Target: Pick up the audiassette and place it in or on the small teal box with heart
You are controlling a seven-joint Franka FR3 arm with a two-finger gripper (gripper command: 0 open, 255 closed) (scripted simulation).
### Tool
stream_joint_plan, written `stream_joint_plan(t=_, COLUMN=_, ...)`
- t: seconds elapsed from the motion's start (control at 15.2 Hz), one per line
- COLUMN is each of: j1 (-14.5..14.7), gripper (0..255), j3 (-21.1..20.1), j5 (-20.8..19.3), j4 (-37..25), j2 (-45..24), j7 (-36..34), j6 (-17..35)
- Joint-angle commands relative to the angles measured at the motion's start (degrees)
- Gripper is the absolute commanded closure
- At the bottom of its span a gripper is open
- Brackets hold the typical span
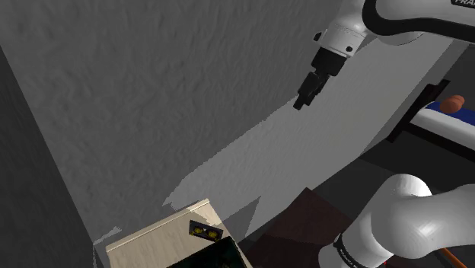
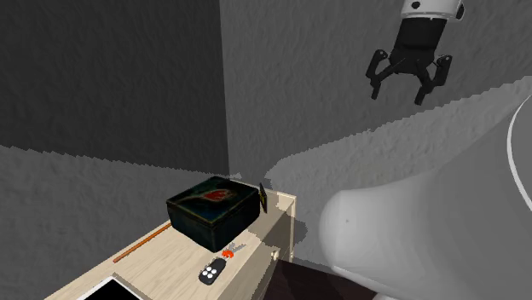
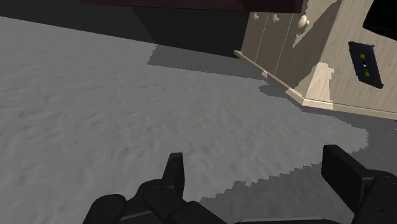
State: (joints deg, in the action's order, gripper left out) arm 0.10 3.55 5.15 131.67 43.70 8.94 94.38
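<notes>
Shoulder view first: we see the white arm reaching up along the grey wall, its black gripper high in the air and well apart from the pale wooden cabinet at the lower edge. On that cabinet's top the small dark cassette sits just beside the dark box.

Second exterior view: we find the gripper hanging before the wall with its two fingers spread wide and nothing between them. Far below it, the box rests on the cabinet, a red motif on its lid. The cassette stands on edge at the box's corner nearest the wall; we cannot tell whether they touch. Near the box lie a small red key bunch, a black key fob and a thin orange stick.

Wrist view: we look past the parted fingers at the grey wall. Beyond them is the cabinet with round knobs, the cassette on its top.
</notes>
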Motion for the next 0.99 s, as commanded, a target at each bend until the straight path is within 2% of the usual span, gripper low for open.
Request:
stream_joint_plan(t=0.0, j1=0.0, gripper=0, j3=0.0, j5=0.0, j4=0.0, j2=0.0, j7=0.0, j6=0.0)
stream_joint_plan(t=0.46, j1=3.81, gripper=0, j3=-7.2, j5=2.56, j4=6.79, j2=-1.83, j7=-3.06, j6=8.57)
stream_joint_plan(t=0.92, j1=7.72, gripper=0, j3=-14.69, j5=4.84, j4=11.11, j2=-6.78, j7=-6.32, j6=17.72)
